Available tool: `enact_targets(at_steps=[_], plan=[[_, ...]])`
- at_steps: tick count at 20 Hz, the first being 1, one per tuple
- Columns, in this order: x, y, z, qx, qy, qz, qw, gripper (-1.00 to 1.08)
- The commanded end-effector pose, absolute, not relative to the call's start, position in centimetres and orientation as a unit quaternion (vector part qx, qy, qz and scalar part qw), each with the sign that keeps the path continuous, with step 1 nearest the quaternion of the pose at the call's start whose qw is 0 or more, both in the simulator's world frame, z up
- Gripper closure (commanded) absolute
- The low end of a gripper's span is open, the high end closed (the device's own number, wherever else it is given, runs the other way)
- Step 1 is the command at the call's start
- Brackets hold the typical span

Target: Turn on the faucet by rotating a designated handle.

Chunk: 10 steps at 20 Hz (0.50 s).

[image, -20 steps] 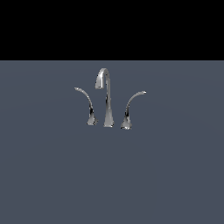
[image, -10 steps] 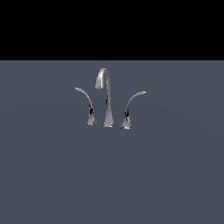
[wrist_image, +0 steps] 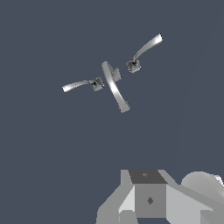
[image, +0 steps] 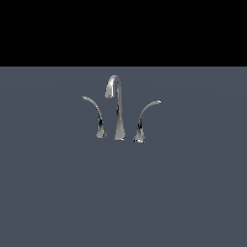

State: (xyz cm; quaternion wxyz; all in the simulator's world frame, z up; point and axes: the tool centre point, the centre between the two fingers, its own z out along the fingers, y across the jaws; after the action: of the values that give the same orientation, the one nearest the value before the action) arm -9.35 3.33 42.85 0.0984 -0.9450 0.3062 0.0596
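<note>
The faucet [image: 117, 111] is a small chrome set on a flat grey surface, with a tall gooseneck spout between two shorter curved levers. The handle [image: 95, 115] is the lever whose tip arcs toward the exterior view's left. Its twin [image: 144, 119] arcs to the right. The wrist view looks down on the faucet [wrist_image: 114, 85] from above, with the handle [wrist_image: 81, 84] stretched out sideways. Only grey blocks of my gripper [wrist_image: 149, 200] show in that view, well apart from the faucet. Its fingertips are hidden. The exterior view shows no arm or gripper.
A plain grey-blue surface [image: 123, 193] spreads around the faucet on all sides, with a black band behind it. A pale rounded part of the arm [wrist_image: 203, 186] sits beside the gripper blocks.
</note>
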Motion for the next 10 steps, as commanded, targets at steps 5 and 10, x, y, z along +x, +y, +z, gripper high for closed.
enact_targets(at_steps=[5, 10], plan=[[-5.1, 4.6, 39.9, -0.912, 0.391, 0.076, 0.097, 1.08], [-2.1, 5.6, 37.3, -0.882, 0.455, 0.083, 0.089, 1.08]])
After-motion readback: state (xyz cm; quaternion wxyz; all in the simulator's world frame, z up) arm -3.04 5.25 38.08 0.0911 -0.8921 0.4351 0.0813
